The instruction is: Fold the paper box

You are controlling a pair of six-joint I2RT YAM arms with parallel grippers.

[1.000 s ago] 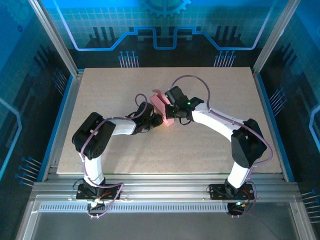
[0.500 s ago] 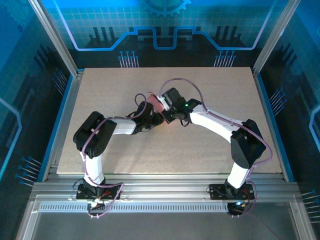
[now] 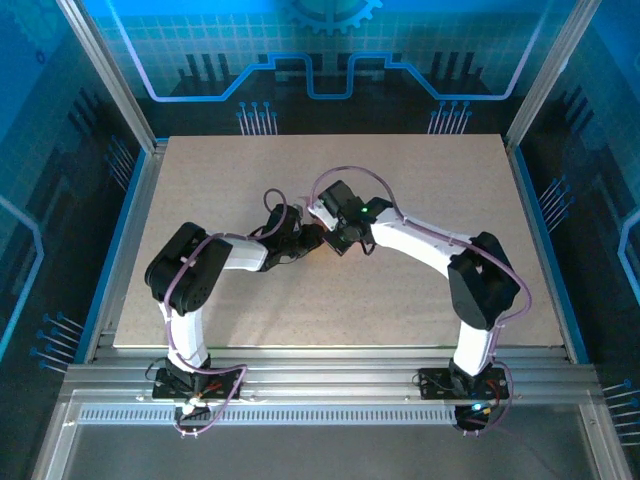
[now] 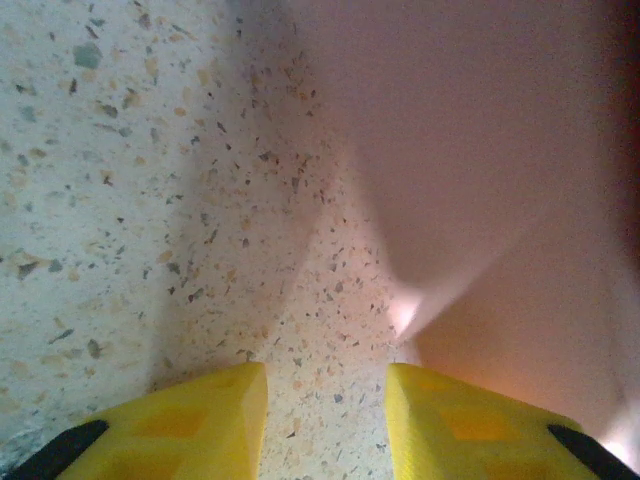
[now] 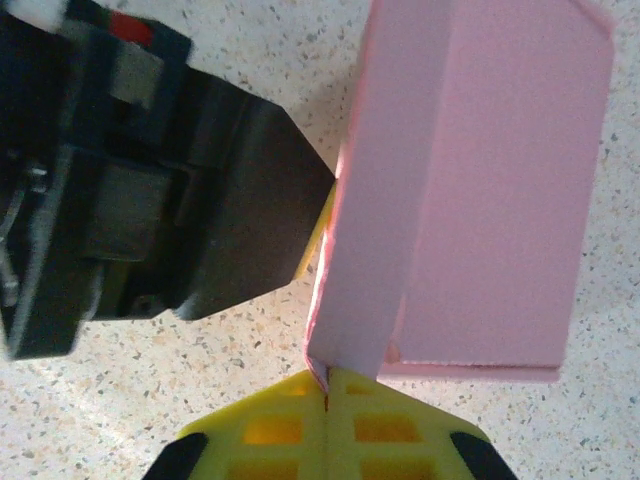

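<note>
Contact just beyond the middle of the table, both arms bent in to one spot there. Pink paper box partly folded at that same spot: one broad panel, a narrower wall turned up along its side. Resting on the table or lifted clear of it, impossible to tell. Right gripper pinched together on the thin bottom edge of the narrow wall, yellow tips closed with just the card between them. Left gripper low over the speckled tabletop, yellow fingers spread apart, bare table in the gap. Seen from the right wrist, black body of the left gripper hard up against the outer face of that wall, a sliver of yellow fingertip touching the pink. Seen from the left wrist, pink card close and blurred, a rosy tint thrown onto the table beside it. From overhead, grippers nose to nose, just past table centre.
</note>
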